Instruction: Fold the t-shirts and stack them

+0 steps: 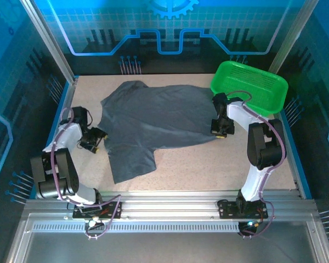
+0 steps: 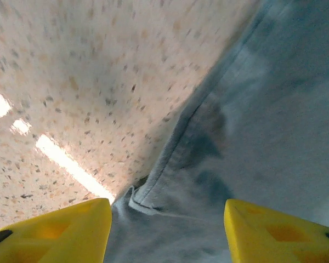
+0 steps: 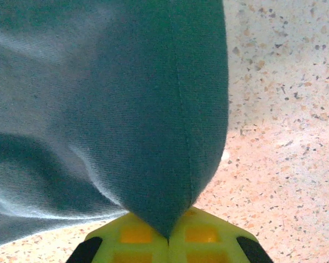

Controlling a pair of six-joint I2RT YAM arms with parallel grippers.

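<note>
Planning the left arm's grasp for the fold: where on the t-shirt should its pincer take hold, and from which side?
Probably the stitched left edge of the t-shirt, where a small fold rises off the table inside the open left pincer. Come from above, pointing nearly straight down: the cloth lies flat, so only that raised edge offers a bite.

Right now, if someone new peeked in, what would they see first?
A big dark grey t-shirt sprawls rumpled across the middle of the speckled table, with a bright green basket at the far right corner. The right gripper pinches the shirt's right edge, and the left gripper sits open at its left edge.
</note>
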